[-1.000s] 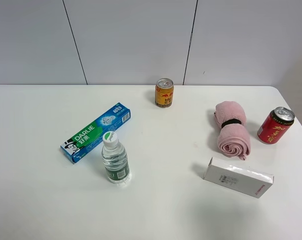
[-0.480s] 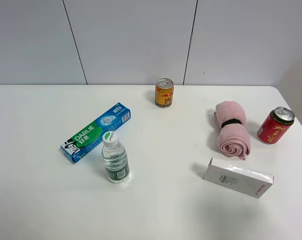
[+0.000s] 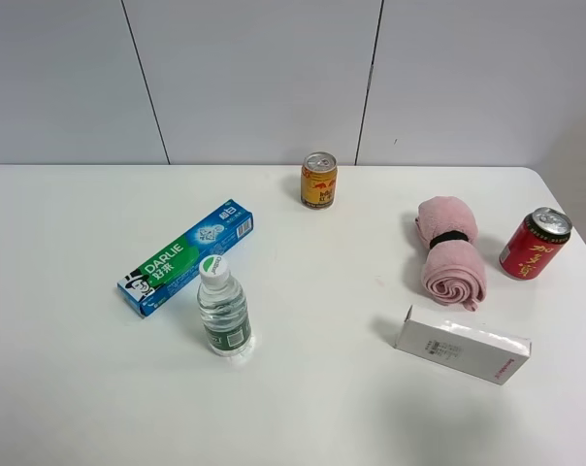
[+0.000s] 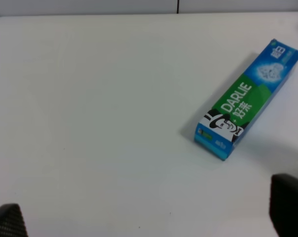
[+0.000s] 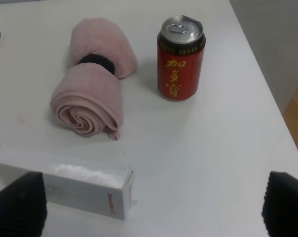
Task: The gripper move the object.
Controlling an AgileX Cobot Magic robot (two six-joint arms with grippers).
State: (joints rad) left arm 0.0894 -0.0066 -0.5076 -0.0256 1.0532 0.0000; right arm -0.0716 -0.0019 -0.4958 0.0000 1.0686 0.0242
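Note:
The red drink can (image 3: 534,244) with gold characters and a silver top stands upright near the table's right edge. It also shows in the right wrist view (image 5: 180,58), ahead of my right gripper (image 5: 151,207). That gripper is open and empty, with its black fingertips (image 5: 18,203) wide apart, well short of the can. My left gripper (image 4: 149,217) is open and empty over bare table, near the toothpaste box (image 4: 246,99). Neither arm shows in the exterior high view.
A rolled pink towel (image 3: 449,251) lies left of the red can, and a white carton (image 3: 462,345) lies in front of it. A yellow-gold can (image 3: 318,181) stands at the back middle. A toothpaste box (image 3: 186,256) and a water bottle (image 3: 222,308) are on the left.

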